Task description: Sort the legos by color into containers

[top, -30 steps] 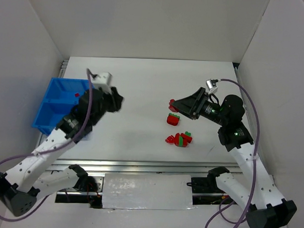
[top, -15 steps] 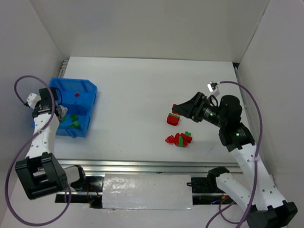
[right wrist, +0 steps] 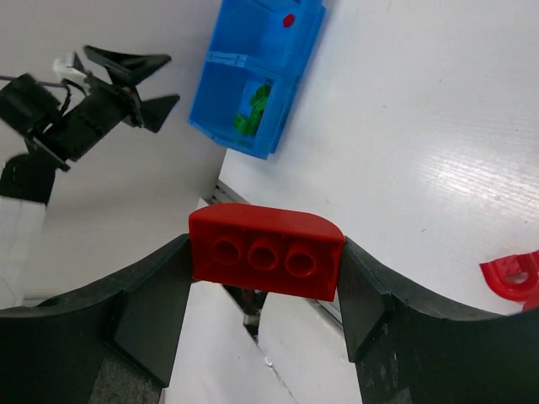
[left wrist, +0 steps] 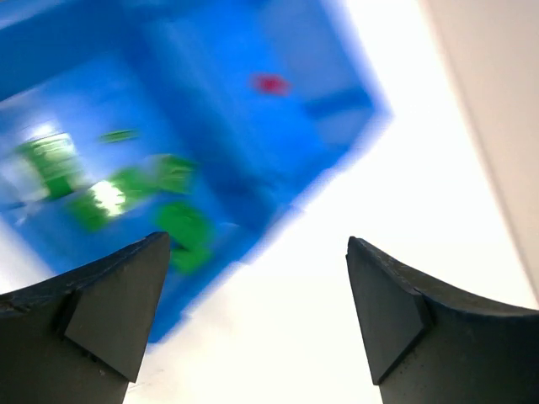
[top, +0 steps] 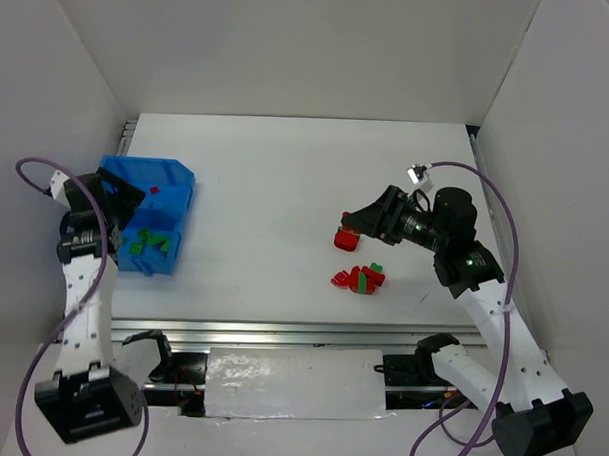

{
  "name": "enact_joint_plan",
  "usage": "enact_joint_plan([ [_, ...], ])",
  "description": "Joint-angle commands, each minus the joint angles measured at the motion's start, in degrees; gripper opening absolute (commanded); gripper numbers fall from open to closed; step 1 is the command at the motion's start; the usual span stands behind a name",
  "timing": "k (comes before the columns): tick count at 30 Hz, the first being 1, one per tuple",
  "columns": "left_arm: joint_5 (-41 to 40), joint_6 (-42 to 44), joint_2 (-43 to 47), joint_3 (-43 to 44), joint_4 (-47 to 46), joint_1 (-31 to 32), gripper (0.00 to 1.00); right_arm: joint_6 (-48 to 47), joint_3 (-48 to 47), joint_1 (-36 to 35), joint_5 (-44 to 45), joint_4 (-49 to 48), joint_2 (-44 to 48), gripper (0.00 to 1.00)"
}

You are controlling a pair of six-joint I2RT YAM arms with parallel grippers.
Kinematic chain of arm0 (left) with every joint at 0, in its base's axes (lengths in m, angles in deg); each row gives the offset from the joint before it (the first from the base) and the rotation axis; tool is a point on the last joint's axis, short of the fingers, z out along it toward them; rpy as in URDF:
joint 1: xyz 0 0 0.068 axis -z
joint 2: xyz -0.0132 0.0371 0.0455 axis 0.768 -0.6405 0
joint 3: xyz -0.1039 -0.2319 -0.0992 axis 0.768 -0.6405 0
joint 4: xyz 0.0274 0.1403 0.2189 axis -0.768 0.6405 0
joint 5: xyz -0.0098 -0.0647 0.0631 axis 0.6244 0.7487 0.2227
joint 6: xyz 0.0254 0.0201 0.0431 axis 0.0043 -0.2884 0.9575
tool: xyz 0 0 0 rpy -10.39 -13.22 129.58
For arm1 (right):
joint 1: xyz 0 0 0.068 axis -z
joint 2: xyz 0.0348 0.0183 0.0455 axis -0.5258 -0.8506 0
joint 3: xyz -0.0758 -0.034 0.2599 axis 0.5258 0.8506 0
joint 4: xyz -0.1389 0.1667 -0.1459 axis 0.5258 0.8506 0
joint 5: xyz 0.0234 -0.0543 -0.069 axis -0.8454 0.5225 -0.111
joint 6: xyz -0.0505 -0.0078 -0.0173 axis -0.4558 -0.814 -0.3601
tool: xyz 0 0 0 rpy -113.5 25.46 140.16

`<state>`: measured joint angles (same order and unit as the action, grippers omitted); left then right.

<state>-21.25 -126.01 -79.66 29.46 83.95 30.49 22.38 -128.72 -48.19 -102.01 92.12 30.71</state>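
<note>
In the top view the bin (top: 178,176) sits at the left of the table (top: 287,157), a little askew. Its lower compartment holds green bricks (top: 149,245) and its upper one a lone red (top: 154,190), so the colours are already kept apart. The left gripper (top: 124,192) hangs over the bin's left side; how wide it stands I cannot tell from here. At centre right the right gripper (top: 351,228) points left and down with something red at its tip, and a pile (top: 360,280) of red and green lies just below it in the frame, well apart from the bin. The left wrist view is blurred, yet its two fingers (left wrist: 109,311) clearly stand wide apart with nothing between them. The bin (left wrist: 337,101) fills the upper left, with green bricks (left wrist: 177,219) in one compartment and the lone red (left wrist: 269,82) in the other. In the right wrist view the right gripper (right wrist: 265,282) is closed on a red brick (right wrist: 265,251), a finger (right wrist: 152,303) pressing each short end, probably so the long piece cannot twist. Three round holes face the camera. The bin (right wrist: 210,93) shows at upper centre, far across the table, with green bricks (right wrist: 253,109) below and the lone red (right wrist: 288,18) above. That upper compartment looks like this brick's home, so a carry across the table seems next.
</note>
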Motion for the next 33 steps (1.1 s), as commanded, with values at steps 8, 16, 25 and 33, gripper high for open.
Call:
enact_joint_plan([
  [8, 28.7, 26.5, 15.8, -9.5, -52.5, 50.5, 0.98, 16.7, 2.3, 0.2, -15.4, -21.7, -0.4, 0.06],
  [16, 23.2, 41.8, 3.5, -2.4, -49.4, 74.9, 0.96, 26.3, 2.1, -5.3, -18.0, -29.4, 1.3, 0.06],
  [25, 16.7, 47.4, -0.4, 1.3, -48.6, 80.2, 0.8, 30.5, 2.9, -8.7, -17.2, -32.4, 1.9, 0.05],
  [33, 19.8, 47.2, -1.8, 3.0, -48.0, 80.4, 0.58, 29.1, 1.6, -11.5, -15.7, -31.3, 0.8, 0.05],
])
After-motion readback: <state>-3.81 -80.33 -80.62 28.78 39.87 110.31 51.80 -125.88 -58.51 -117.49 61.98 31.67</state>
